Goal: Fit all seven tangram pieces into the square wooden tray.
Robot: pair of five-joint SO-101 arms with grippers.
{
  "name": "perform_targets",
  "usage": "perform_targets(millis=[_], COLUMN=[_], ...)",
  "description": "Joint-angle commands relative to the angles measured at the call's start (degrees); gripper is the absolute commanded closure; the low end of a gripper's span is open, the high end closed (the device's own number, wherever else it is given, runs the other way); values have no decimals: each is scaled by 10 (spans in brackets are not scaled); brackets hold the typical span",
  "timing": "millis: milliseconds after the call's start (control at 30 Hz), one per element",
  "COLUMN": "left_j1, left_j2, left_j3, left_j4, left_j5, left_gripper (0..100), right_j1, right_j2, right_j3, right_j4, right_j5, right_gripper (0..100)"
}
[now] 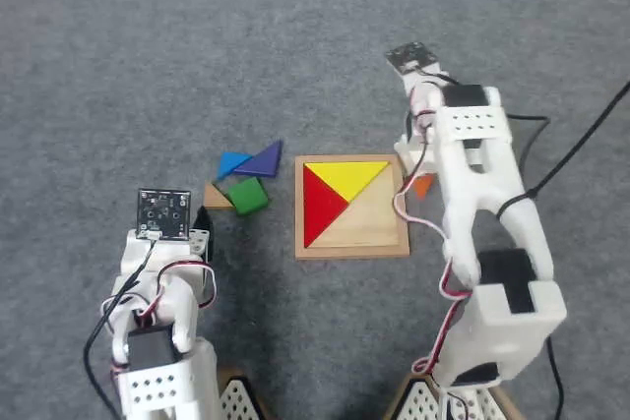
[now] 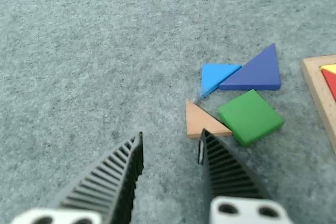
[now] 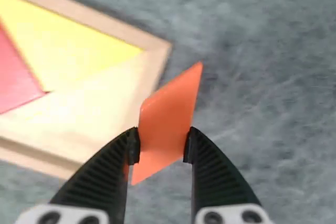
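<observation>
Gripping orange parallelogram (image 3: 167,121) — right gripper (image 3: 161,145) beside wooden tray (image 1: 352,246) corner; left gripper (image 2: 170,156) jaws apart, holding nothing.

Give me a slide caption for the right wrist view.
Right gripper clamps the orange piece near a corner of the wooden tray; a yellow triangle and a red triangle sit inside.

The tray (image 1: 369,228) holds red triangle (image 1: 320,206) touching yellow triangle (image 1: 346,177).

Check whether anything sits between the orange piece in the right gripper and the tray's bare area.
Nothing visible does. The right gripper holds the orange piece just outside the tray rim, and bare wood lies right past it; the yellow triangle and red triangle sit farther in.
</observation>
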Motion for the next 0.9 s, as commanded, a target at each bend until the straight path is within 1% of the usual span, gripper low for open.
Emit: perform_targets(millis=[0, 200, 300, 400, 567, 767, 867], left_j1=[0, 0, 0, 0, 0, 0, 0], left_j2=[3, 3, 3, 3, 3, 3, 3], left_j3=[-4, -4, -4, -4, -4, -4, -4], left_j4=[1, 1, 1, 1, 1, 1, 1], left_j5=[-4, -4, -4, -4, -4, -4, -4], left_gripper=[837, 837, 837, 837, 837, 837, 837], right_j1=[-48, -127, -135, -129, -121, -92, -83], right_j2=[-28, 29, 61, 86, 109, 137, 159], right_j3=[-31, -31, -34, -42, -80, -139, -151], right_j4=[24, 31, 26, 17, 14, 14, 19], right_j5=[-55, -161, -244, -297, -302, -302, -287], right_gripper=[972, 972, 971, 971, 971, 970, 970])
